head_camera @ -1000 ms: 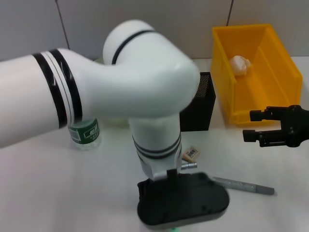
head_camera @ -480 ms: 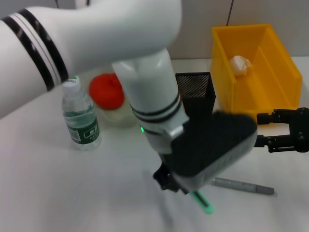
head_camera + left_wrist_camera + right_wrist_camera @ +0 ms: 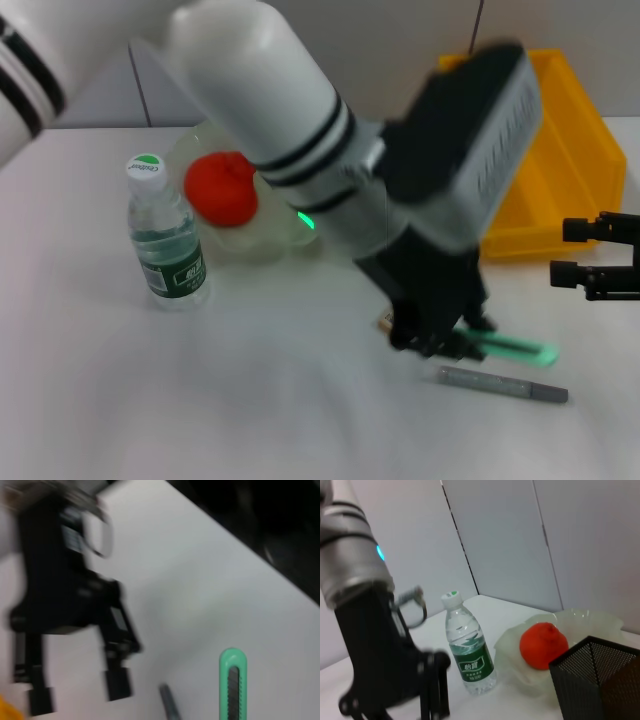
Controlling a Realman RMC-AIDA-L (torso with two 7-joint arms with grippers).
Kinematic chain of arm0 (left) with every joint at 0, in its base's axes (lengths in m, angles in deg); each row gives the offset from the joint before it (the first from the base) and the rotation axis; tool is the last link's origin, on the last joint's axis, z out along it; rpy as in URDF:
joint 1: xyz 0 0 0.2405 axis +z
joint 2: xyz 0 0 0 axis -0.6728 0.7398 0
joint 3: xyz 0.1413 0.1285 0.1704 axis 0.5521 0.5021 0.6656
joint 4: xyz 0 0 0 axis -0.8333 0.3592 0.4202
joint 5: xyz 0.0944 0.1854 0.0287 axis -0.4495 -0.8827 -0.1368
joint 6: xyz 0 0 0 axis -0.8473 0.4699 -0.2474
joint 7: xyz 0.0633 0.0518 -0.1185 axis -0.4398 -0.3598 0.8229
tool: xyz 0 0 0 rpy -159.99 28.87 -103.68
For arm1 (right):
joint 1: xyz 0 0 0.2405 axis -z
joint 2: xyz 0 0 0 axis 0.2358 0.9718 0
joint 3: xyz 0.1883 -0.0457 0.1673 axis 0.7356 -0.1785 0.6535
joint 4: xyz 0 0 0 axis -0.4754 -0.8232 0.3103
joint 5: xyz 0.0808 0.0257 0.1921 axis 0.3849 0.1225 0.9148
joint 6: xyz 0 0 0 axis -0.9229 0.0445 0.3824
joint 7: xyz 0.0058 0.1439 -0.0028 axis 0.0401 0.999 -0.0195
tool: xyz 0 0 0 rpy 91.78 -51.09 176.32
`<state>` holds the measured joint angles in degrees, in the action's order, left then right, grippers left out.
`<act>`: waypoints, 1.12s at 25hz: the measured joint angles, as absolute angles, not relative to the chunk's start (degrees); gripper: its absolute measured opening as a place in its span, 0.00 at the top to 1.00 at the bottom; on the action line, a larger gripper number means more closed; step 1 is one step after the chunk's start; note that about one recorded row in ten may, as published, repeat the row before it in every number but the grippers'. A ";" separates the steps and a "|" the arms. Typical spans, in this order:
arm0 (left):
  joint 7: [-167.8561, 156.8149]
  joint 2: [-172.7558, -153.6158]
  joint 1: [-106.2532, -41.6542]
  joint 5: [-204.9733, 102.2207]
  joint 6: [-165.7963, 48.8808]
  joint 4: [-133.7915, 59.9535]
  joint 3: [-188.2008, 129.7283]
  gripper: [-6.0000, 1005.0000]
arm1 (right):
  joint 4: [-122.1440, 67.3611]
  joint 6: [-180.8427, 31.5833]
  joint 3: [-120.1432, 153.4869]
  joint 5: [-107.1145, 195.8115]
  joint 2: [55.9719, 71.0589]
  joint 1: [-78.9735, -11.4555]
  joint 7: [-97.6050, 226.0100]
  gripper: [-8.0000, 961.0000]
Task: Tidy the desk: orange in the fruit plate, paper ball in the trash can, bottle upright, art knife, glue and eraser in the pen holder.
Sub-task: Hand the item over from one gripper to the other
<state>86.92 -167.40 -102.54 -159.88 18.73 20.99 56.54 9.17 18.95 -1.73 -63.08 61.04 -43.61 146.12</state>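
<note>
The green art knife sits clenched in the left tool, lifted well above the table — likely bound for the pen holder. The grey pen lies below it. The right tool waits released beside the yellow bin — out of the way.

The white table carries an upright bottle, fruit plate, yellow bin and grey pen.

- We see a green art knife.
- Our orange looks red-orange.
- The bottle has a white cap and green label.
- The trash can is yellow.
</note>
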 joint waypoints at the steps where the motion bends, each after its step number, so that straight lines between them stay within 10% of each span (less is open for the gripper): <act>1: 87.77 -167.37 -102.04 -158.86 18.73 21.16 55.30 0.79 | 9.18 19.14 -1.73 -63.08 60.85 -43.35 146.12 0.14; 28: 93.95 -167.24 -80.29 -121.64 8.78 23.89 51.16 0.77 | 8.94 21.84 -1.90 -63.35 59.00 -41.62 144.63 0.14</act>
<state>93.95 -167.24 -80.29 -121.64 8.78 23.89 51.16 8.94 21.84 -1.90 -63.35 59.00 -41.62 144.63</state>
